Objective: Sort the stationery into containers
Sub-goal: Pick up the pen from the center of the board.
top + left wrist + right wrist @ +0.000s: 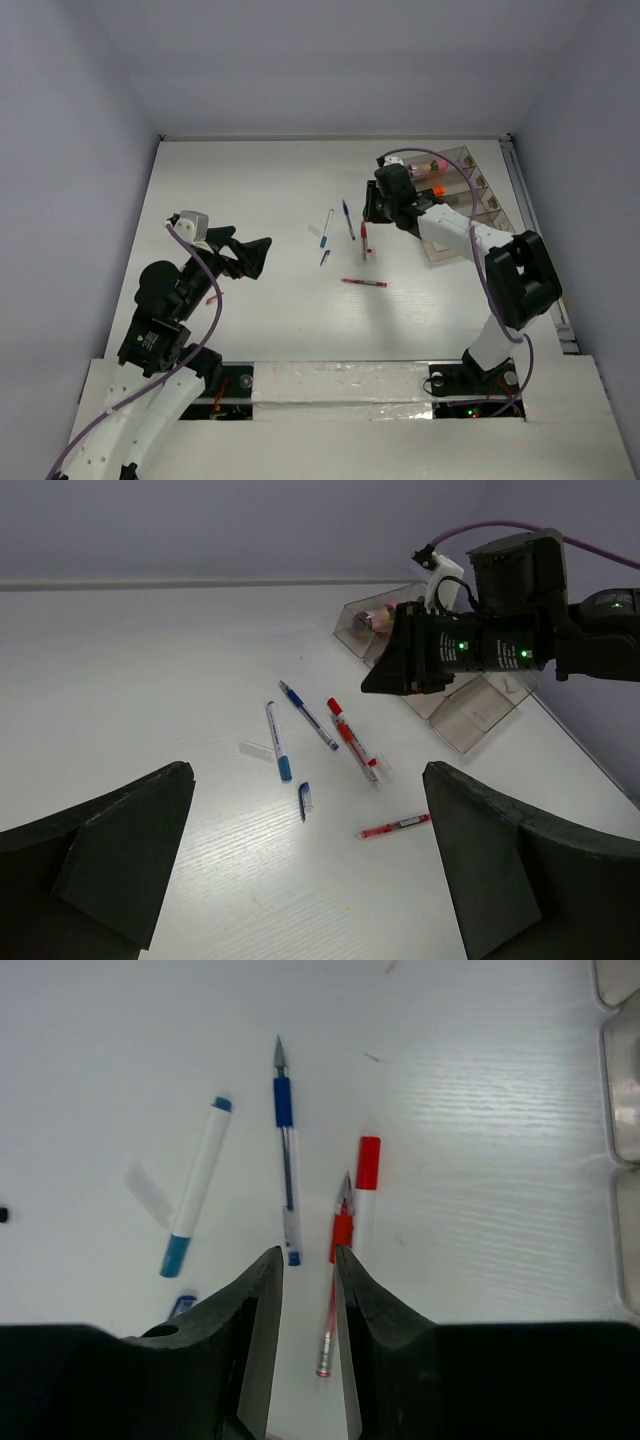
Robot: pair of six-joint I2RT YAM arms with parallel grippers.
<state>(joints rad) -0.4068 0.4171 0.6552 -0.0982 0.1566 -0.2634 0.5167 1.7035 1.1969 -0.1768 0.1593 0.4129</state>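
Observation:
Several pens lie mid-table. My right gripper point(307, 1252) hangs low over them, open by a narrow gap, nothing clamped. A thin red pen point(335, 1290) lies in that gap close to the right finger, with a white pen with a red cap point(367, 1185) beside it. A blue pen point(287, 1170) and a white pen with blue ends point(195, 1185) lie to their left. Another red pen point(364, 283) lies nearer the arms. The clear organiser point(492, 205) stands at the far right, holding a pink cylinder point(368, 622) and an orange-capped item point(437, 188). My left gripper point(307, 775) is wide open and empty, raised at the left.
A loose clear cap point(148, 1195) and a small blue cap point(304, 800) lie by the pens. The organiser's rim point(620, 1090) shows at the right edge of the right wrist view. The table's back wall runs behind the organiser.

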